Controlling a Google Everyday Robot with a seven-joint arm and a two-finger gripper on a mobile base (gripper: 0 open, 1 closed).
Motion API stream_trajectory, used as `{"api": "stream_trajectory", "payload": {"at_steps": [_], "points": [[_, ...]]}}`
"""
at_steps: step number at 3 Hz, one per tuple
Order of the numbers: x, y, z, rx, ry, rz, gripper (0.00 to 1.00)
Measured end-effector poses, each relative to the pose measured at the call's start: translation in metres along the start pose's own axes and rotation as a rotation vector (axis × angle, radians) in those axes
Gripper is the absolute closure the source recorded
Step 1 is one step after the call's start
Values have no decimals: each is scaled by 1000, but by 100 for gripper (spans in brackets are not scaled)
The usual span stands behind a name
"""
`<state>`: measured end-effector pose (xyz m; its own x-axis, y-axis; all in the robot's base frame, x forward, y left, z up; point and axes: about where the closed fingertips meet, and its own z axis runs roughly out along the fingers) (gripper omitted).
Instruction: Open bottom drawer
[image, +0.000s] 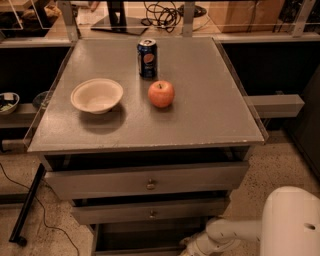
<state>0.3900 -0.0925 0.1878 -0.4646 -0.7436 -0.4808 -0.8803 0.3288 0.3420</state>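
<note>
I hold the gripper (189, 248) low at the near right, just beside the bottom drawer (140, 251), lowest of 3 fronts, presumably to reach its unseen knob. Whether it's spread or pinching, I cannot tell.

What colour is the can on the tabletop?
Dark blue can, best in the camera view. The gripper is low, at the foot of the cabinet.

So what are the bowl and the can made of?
The bowl looks like paper or pulp, pale and dull. The can seems to be metal, with glossy blue sides. The pincer sits at the bottom edge, below the middle drawer.
</note>
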Motion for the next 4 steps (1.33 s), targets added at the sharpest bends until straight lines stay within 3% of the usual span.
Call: {"api": "stream_trajectory", "payload": {"at_steps": [4], "points": [[3, -1, -4, -6, -6, 14, 100]]}}
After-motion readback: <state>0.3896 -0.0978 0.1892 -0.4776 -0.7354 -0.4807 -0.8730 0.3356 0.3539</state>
